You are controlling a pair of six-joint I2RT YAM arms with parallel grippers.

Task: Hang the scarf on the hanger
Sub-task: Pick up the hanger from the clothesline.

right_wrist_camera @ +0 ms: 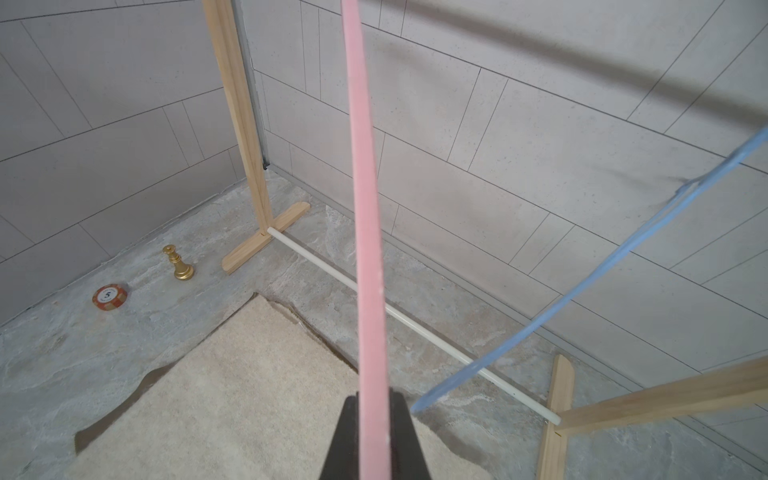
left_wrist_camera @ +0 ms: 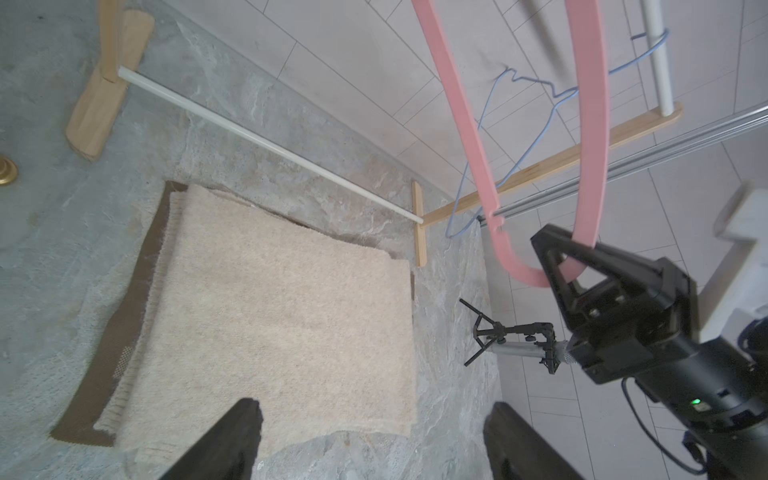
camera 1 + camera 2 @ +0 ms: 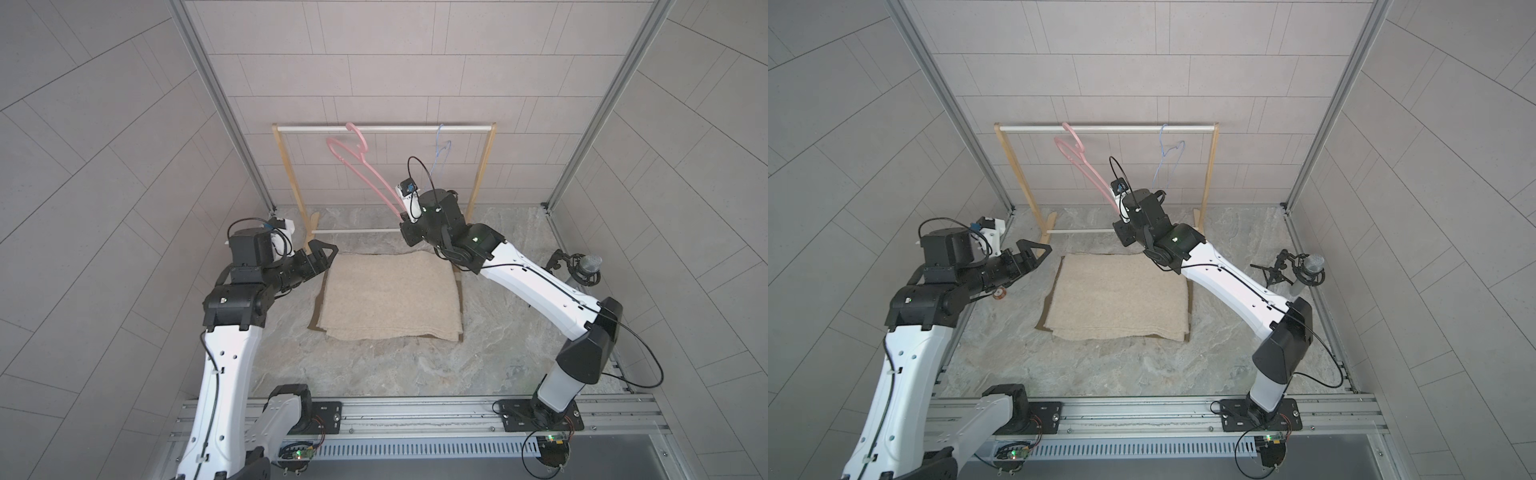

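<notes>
Partly, right hand (image 2: 555, 259) hides bend of pink hanger (image 2: 469, 124).

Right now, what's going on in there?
The right pincer is shut on the lower end of the pink hanger, holding it tilted toward the front with its hook over the rail. The left pincer is open, hovering by the far left corner of the folded scarf, which lies flat on the table, not yet hung.
</notes>
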